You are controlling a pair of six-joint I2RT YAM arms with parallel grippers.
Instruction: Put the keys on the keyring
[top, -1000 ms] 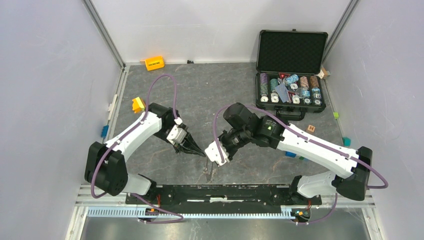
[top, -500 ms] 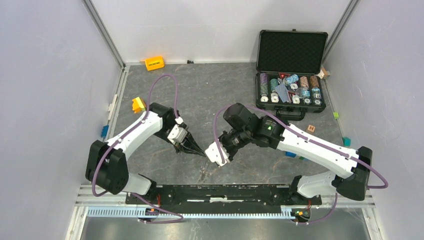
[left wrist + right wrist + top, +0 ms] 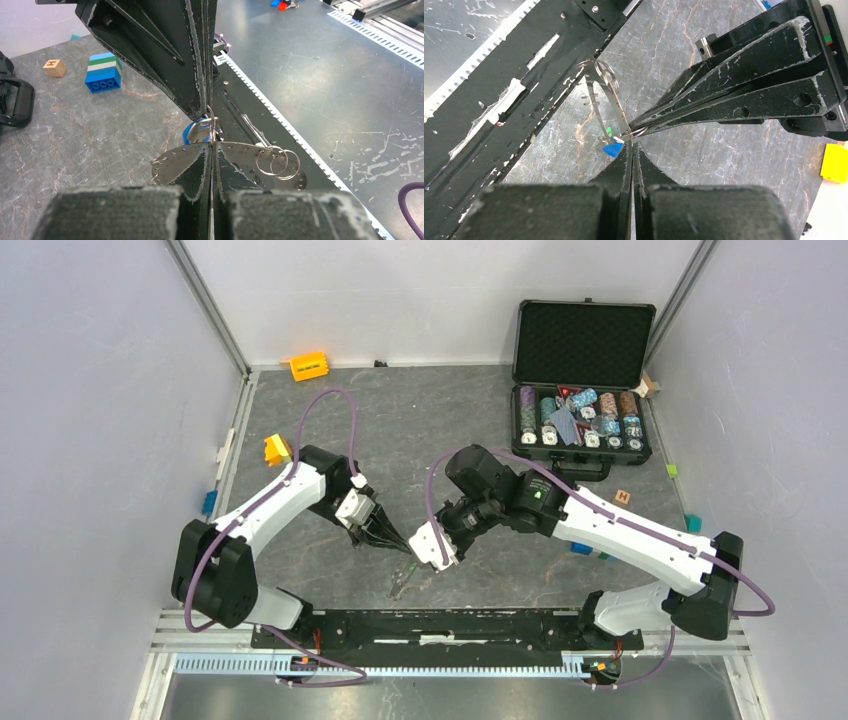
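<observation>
Both grippers meet tip to tip high over the near table. The keyring (image 3: 400, 580) (image 3: 170, 160), a flat grey disc with holes along its rim, hangs from that point. The right wrist view shows the keyring (image 3: 610, 102) edge-on, running into my right gripper (image 3: 631, 144) (image 3: 416, 552), which is shut on its rim. My left gripper (image 3: 212, 145) (image 3: 633, 132) (image 3: 405, 545) is shut on a small wire ring (image 3: 212, 125) at the same spot. The blue key (image 3: 189, 134) (image 3: 613, 149) hangs just beside the tips. A bit of the green key (image 3: 609, 131) peeks out above it.
Two small split rings (image 3: 277, 162) hang on the keyring's far rim. A black rail (image 3: 430, 625) runs below the grippers. An open case of poker chips (image 3: 582, 390) stands back right. Yellow blocks (image 3: 309, 366) (image 3: 276, 449) and a blue-green block (image 3: 103, 72) lie around.
The hanging keyring has swung from straight below the fingertips toward the left. Both arms have barely moved and both grippers stay shut.
</observation>
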